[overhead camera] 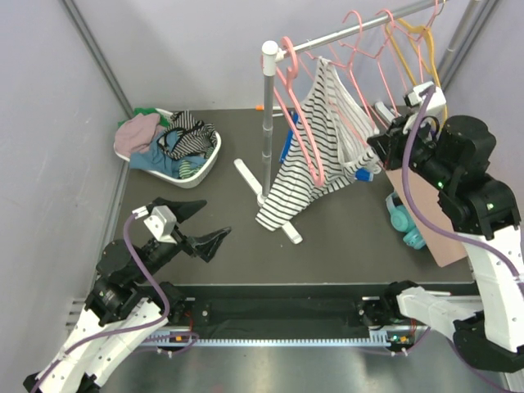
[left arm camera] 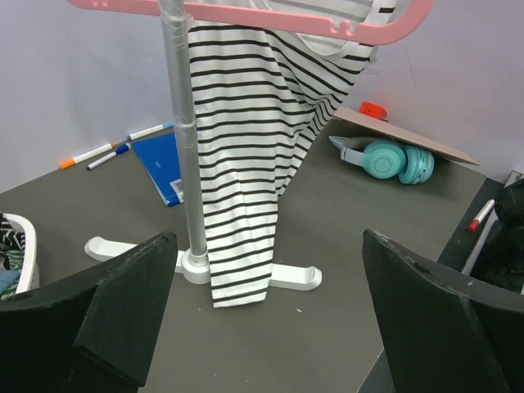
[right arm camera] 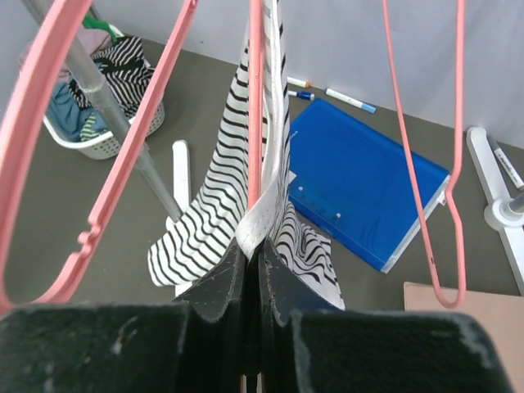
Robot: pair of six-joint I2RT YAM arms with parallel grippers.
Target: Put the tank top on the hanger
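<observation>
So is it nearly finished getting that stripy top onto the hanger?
Mostly, it seems: the tank top hangs at the rail, apparently over the thin pink hanger. The right gripper pinches its white edge; the left gripper is open, empty. Remaining: letting go.

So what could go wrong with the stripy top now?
1. The right end effector pinches only a thin edge of the white black-striped fabric tank top; it may slip free.
2. The top's hem hangs beside the grey metal rack pole, down by its white plastic foot, so pulling might snag it.
</observation>
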